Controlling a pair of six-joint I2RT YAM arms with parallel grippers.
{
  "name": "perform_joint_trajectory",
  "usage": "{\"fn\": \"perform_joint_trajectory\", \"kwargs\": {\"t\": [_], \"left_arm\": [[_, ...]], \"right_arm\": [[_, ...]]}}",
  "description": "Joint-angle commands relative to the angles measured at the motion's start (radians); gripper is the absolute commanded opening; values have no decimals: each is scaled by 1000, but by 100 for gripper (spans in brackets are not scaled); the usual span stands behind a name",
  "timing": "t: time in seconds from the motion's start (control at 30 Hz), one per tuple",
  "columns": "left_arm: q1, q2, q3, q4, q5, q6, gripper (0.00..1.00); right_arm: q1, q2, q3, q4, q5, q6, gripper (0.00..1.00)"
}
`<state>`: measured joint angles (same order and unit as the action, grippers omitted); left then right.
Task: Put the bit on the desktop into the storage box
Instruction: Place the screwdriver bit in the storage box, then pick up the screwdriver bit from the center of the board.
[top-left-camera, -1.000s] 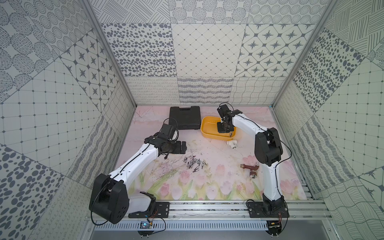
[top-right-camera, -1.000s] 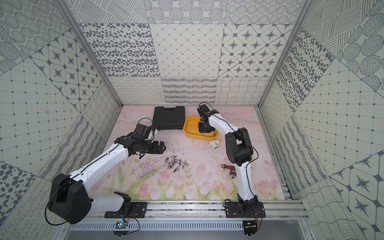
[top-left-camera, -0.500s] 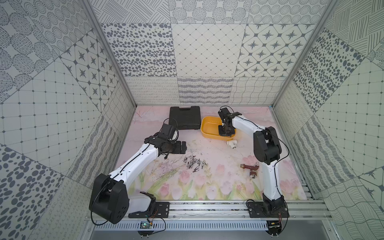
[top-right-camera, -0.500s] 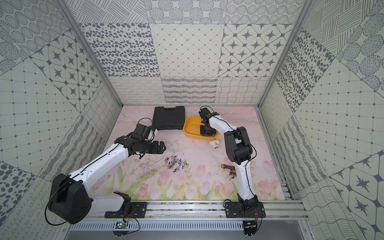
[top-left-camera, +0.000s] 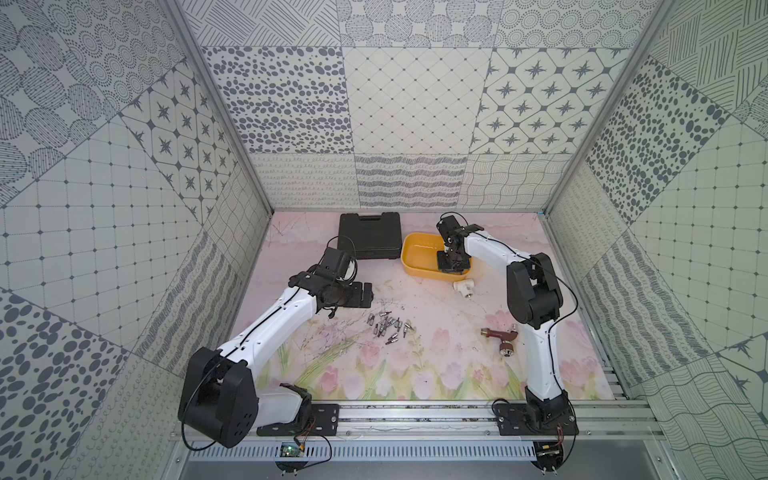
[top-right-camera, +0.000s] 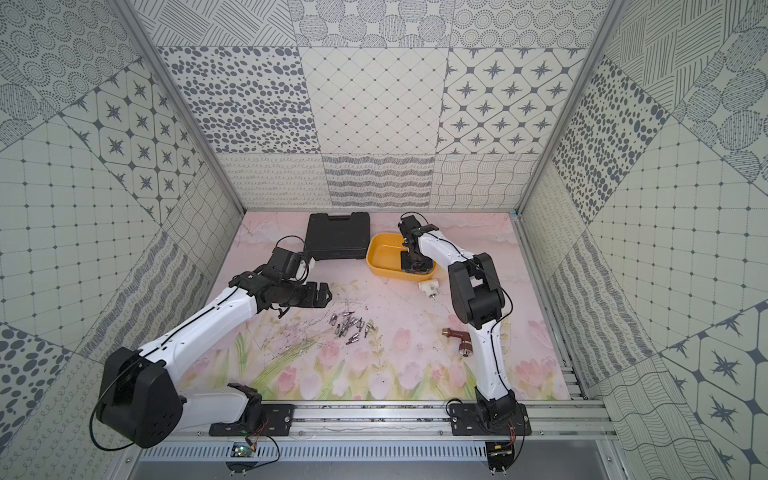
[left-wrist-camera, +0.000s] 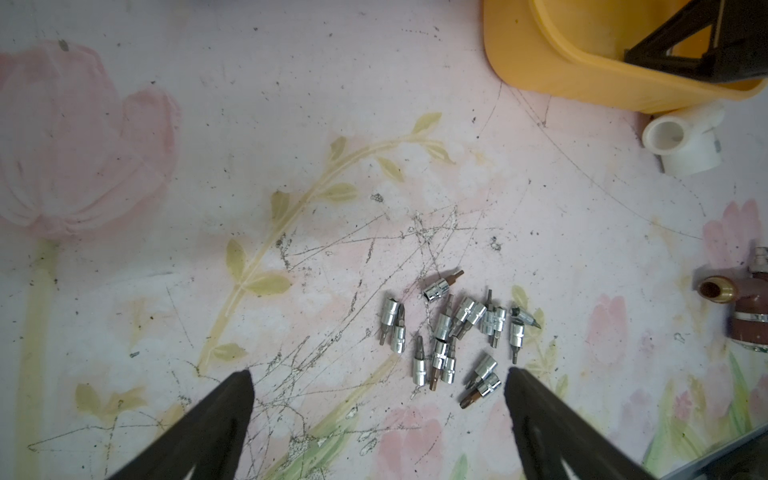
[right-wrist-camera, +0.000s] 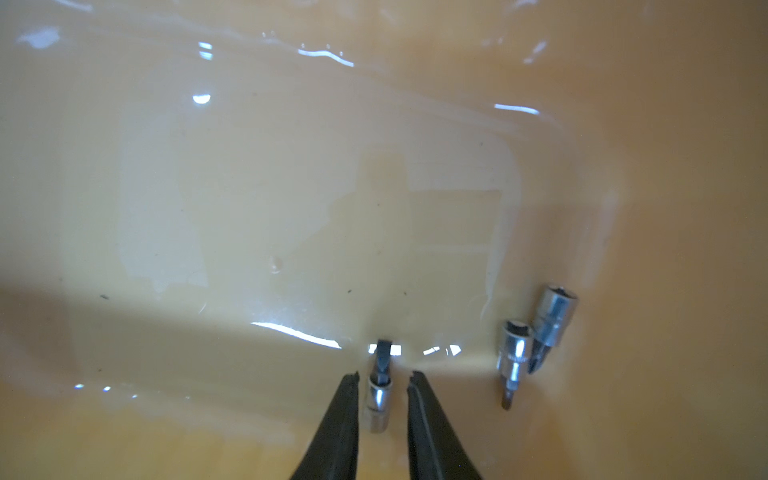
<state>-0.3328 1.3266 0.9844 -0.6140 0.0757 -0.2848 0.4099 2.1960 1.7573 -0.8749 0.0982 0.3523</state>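
Right end effector (right-wrist-camera: 383, 374) is sitting low inside the storage box (top-left-camera: 415, 255), jaws standing slightly apart around a bit (right-wrist-camera: 379, 401) that is lying on the box floor between them. This looks like a drop-off. Two more bits (right-wrist-camera: 534, 332) are lying just beside. Left end effector (left-wrist-camera: 376, 378) is hanging spread wide over the bit pile (left-wrist-camera: 453, 332) on the bench (left-wrist-camera: 208, 166), probably lining up the next pick.

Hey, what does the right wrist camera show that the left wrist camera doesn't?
Only the right wrist view: the box's inside floor, with a silver socket bit lying between the slightly parted jaws of the right gripper, and two more bits beside it.
Only the left wrist view: the heap of silver bits on the floral tabletop, a white plastic pipe fitting, a brown metal fitting, and the wide-open left gripper.
Both: the shallow yellow plastic storage box.
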Motion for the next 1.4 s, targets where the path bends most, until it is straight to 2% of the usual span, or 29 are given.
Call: {"fn": "perform_joint_trajectory", "kwargs": {"t": [0.0,0.1,0.37,0.8,1.03,1.2,1.3,1.37], "left_arm": [[-3,-7,14,-18,13,18,99],[-2,-7,13,-17,14,18,99],[-4,-9,7,-17,33,22,99],[-12,13,35,-76,33,47,96],[-44,77,107,-166,9,81,87],[-109,159,197,-273,-85,127,79],[-146,216,252,-328,-119,148,75],[-162,256,289,-358,-119,162,72]], "right_arm": [[-3,-37,-15,17,8,4,31],[-3,-65,-22,14,15,-2,37],[-5,-179,-62,14,-5,-31,44],[-14,-503,-244,62,21,-50,65],[-52,-740,-394,148,45,-61,75],[-65,-874,-477,176,127,-88,89],[-78,-952,-542,219,132,-111,96],[-85,-1007,-594,263,129,-119,96]]}}
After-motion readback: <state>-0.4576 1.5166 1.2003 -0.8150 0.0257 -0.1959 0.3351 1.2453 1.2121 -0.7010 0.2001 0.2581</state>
